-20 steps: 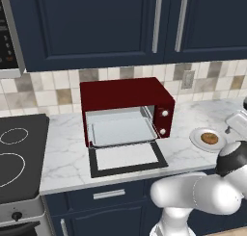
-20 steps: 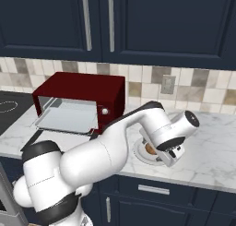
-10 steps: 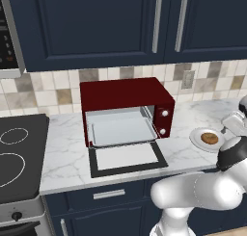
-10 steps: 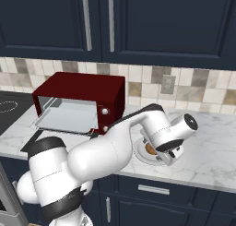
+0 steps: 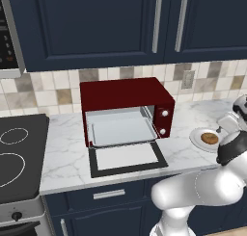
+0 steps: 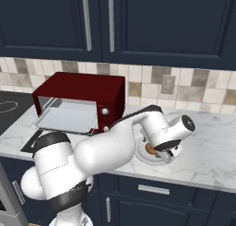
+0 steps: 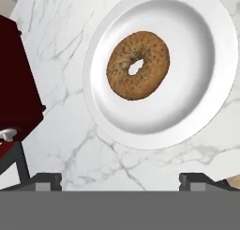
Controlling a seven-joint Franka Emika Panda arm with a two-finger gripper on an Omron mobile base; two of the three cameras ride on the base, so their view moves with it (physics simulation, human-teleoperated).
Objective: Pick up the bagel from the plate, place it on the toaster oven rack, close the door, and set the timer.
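Arm: it reaches out from the base to the right end of the counter, wrist bent down over the plate [image 7: 201, 83], hand pointing at the marble.
Gripper [image 7: 121, 181]: hovering above the plate's near rim, jaws spread wide, the two finger tips [image 7: 47, 181] standing far apart with nothing between them.
Bagel [image 7: 138, 65]: lying flat on the plate, a little off centre, untouched; in the left base view it shows as a brown ring right of the oven.
Change: against the frame a second back, the hand sits lower and closer over the plate; bagel, plate and oven lie where they were.
Toaster oven [image 5: 126, 110]: dark red, door [image 5: 126, 158] dropped flat onto the counter, rack [image 5: 120, 130] slid partway out.
Surface: white marble counter [image 5: 65, 158], plate well apart from the oven's right side.
Room: navy cabinets [image 5: 96, 25] above, checked tile backsplash [image 5: 53, 85], black cooktop [image 5: 17, 158] at left.
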